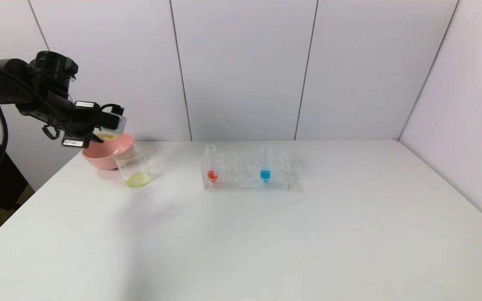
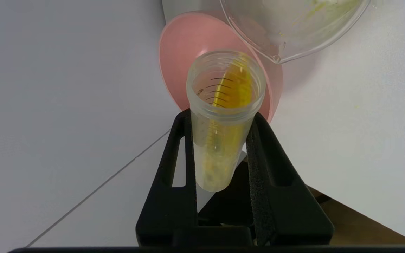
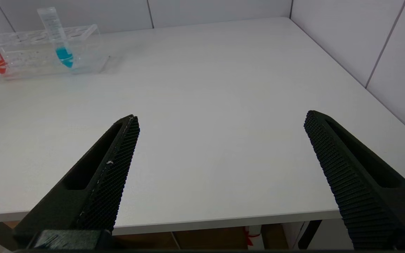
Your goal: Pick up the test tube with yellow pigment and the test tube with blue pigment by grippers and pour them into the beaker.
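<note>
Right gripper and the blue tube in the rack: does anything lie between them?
No. In the right wrist view, only bare white table lies between the open right gripper and the test tube with blue pigment, standing in the clear rack.

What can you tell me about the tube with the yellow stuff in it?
The yellow tube is slim, clear plastic with black measuring lines, a wide open mouth and a rounded tip. The left gripper has its jaws shut on the tube's sides, holding it up in the air, tipped over. Its mouth points toward the pink bowl, next to the beaker. Yellow liquid still lies along the tube's lower side, up to its mouth. Yellow liquid already sits in the beaker's bottom.
</note>
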